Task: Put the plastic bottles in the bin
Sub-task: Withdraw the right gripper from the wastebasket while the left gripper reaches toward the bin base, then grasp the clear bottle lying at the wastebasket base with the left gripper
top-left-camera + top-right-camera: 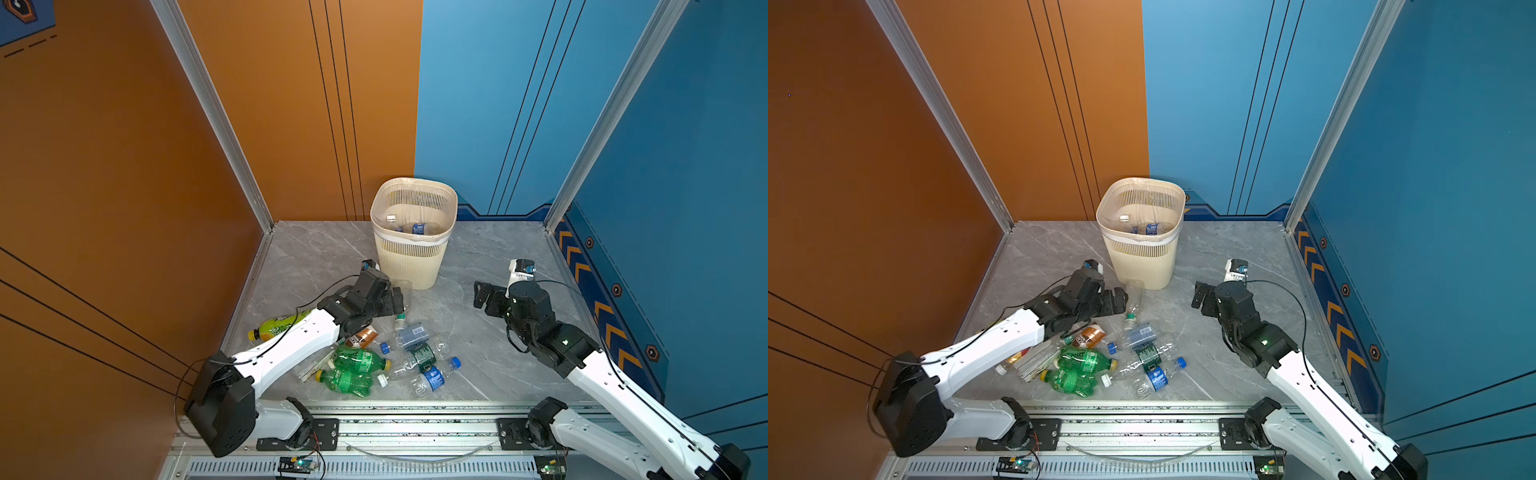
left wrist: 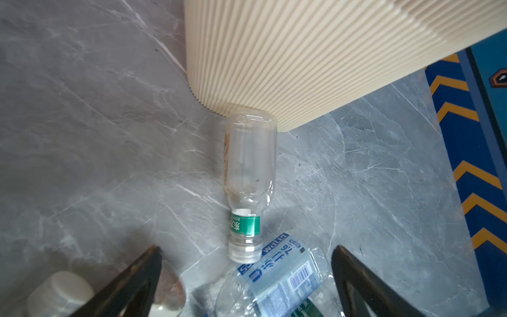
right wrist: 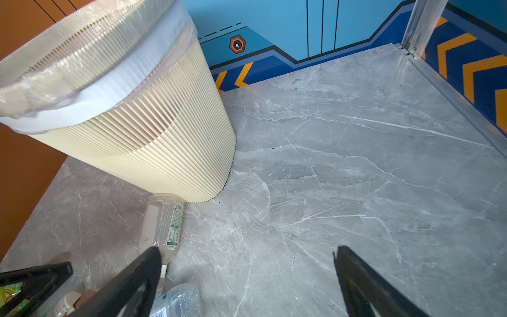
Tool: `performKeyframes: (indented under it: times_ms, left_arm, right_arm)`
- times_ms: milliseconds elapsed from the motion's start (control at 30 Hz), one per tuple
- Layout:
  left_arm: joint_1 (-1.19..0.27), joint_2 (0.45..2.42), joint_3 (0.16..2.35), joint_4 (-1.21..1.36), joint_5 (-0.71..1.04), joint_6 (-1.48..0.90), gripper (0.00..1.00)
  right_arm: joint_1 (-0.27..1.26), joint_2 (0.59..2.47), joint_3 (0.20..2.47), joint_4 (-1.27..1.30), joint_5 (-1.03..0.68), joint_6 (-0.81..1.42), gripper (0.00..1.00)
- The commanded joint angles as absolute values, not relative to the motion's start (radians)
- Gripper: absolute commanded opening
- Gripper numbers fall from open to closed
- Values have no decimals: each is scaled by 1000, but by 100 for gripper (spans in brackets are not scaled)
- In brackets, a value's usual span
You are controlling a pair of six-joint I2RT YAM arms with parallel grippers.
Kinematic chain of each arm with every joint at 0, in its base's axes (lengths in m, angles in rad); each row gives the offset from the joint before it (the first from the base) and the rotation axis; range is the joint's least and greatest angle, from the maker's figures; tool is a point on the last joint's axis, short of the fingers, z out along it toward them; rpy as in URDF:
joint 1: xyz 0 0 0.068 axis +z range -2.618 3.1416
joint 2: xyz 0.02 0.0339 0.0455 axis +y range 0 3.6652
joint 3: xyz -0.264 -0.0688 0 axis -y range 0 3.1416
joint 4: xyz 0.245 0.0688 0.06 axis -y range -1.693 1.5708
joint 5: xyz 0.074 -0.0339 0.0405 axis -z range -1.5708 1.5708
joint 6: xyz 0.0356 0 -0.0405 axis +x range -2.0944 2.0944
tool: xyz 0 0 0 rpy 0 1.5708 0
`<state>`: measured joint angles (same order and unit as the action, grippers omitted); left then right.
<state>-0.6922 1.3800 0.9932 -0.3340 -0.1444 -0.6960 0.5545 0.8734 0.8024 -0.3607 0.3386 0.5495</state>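
The left gripper (image 2: pixel 247 250) is hanging with its jaws spread wide and nothing between them, low over the table (image 1: pixel 311 257) on the robot's side of the bin (image 1: pixel 409 257). In the left wrist view its two fingers are framing the cap end of a clear bottle (image 2: pixel 249 164) with a green neck band. That spread looks chosen so the fingers can drop on either side of the bottle and close across its width.

The clear bottle is lying on its side with its cap pointing away from the bin. Its base seems to be touching the bin's foot, though the see-through plastic makes the contact hard to confirm. Being the bottle nearest the bin and touching the others only at its cap end, it is probably the easiest one to take.

Farther from the bin, towards the robot, the rest of the plastic bottles are lying in a loose pile. Two green bottles (image 1: pixel 357 361) are resting against each other, and a blue-labelled bottle (image 1: pixel 432 378) and a pale-labelled bottle (image 1: pixel 411 334) are lying just beside them. A yellow-green bottle (image 1: pixel 276 326) is partly hidden under the left arm.

The right gripper (image 3: pixel 248 249) is also standing wide and empty, hovering above bare table beside the bin. It is facing the bin's slatted wall, well apart from the pile, likely so as to leave the left arm room.

Inside the bin's clear liner, a few bottles (image 1: pixel 419 227) are already lying at the bottom.
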Motion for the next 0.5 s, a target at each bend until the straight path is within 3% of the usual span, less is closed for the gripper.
performKeyframes:
  times_ms: [0,333,467]
  left_arm:
    - [-722,1469,1075,-392,-192,-653,97]
    - [-735,1726,1211,-404,-201,-644,96]
    - [-733,1802,1257,-422,-201,-642,91]
  right_arm:
    - [543,849,783,-395,357,566,100]
    - [505,815,751,-395,333,575,100]
    - [495,809,743,-392,323,578,100]
